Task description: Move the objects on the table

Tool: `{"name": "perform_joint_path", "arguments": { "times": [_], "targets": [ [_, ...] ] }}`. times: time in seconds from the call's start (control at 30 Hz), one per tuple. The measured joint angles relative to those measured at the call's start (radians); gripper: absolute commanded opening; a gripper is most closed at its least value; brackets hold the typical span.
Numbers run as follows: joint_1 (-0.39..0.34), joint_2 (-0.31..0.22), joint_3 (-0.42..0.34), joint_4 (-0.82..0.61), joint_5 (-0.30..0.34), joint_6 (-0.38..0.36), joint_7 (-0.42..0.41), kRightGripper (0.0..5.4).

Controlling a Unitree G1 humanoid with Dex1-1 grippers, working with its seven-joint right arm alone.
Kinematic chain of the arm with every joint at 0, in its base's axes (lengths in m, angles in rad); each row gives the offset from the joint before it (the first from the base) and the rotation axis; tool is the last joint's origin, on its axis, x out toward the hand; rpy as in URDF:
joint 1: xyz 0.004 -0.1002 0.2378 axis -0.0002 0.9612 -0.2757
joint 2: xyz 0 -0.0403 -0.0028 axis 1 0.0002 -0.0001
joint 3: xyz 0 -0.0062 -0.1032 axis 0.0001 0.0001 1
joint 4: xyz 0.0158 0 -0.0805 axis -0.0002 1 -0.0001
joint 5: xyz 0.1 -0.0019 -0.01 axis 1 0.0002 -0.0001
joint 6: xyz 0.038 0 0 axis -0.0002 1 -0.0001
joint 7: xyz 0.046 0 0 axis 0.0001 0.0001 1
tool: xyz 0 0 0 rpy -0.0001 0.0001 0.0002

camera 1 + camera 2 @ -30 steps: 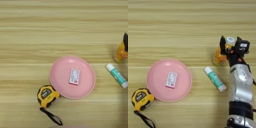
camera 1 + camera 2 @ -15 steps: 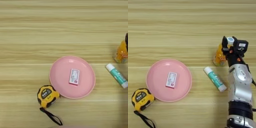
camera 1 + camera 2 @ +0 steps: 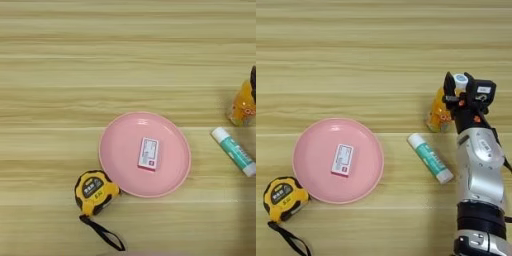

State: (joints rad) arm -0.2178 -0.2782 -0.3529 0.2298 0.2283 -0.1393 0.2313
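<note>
Tape measure (image 3: 283,197) lay just left of the pink plate (image 3: 311,172), strap trailing toward the near edge of the table (image 3: 125,55); printing on its case was unreadable. 1 small white box (image 3: 342,160) rested inside the plate, text illegible. Glue stick (image 3: 430,158) lay flat right of the plate. Juice bottle (image 3: 440,110) stood upright farther right, label unreadable. Right gripper (image 3: 459,84) had its 2 fingers closed on the cap. Judged risk: an off-centre closure high on the bottle could tip it onto the glue stick.
</note>
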Motion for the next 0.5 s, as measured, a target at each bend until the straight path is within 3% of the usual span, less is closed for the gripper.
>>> {"name": "perform_joint_path", "arguments": {
  "times": [0.5],
  "targets": [
    [-0.05, -0.003, 0.048, -0.158, 0.001, 0.071, 0.002, 1.79]
  ]
}}
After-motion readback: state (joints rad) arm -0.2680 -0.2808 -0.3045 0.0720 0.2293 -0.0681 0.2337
